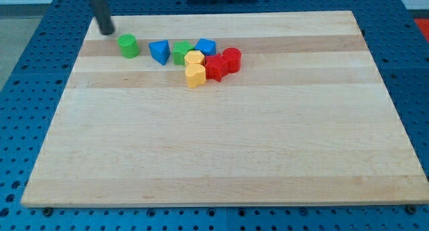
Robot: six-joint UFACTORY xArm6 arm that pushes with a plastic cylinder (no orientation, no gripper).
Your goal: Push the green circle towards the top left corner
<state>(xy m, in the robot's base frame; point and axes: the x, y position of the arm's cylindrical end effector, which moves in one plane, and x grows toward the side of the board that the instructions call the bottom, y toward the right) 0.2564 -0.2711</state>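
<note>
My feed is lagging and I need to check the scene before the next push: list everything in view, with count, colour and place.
green circle: 1, green, upper left of the board, apart from the cluster
blue triangle block: 1, blue, right of the green circle
green block: 1, green, shape unclear, left edge of the cluster
blue block: 1, blue, top of the cluster
yellow blocks: 2, yellow, cluster's lower left, stacked along the view's vertical
red blocks: 2, red, cluster's right side
wooden board: 1, light wood, on a blue perforated table
my tip: 1, dark rod, up and left of the green circle, not touching
</note>
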